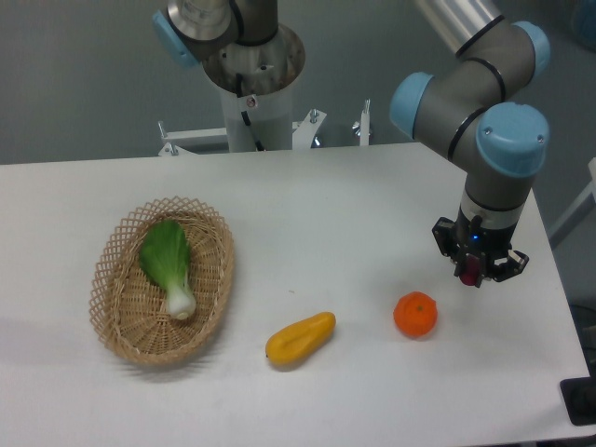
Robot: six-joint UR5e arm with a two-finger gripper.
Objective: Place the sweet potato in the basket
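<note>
Camera: one basket (112,317), one gripper (472,273) gripping one sweet potato (471,272).

The end effector (472,271) hangs at the right, pinching the dark red sweet potato (471,273) above the surface (335,214). The basket (119,326), far left, holds a bok choy (169,264).

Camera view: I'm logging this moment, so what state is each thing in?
Gripper: raised above the table, shut on the sweet potato.
Basket: upright, holding only the green vegetable.
Yellow fruit: lying on the table.
Orange: on the table, free.
</note>
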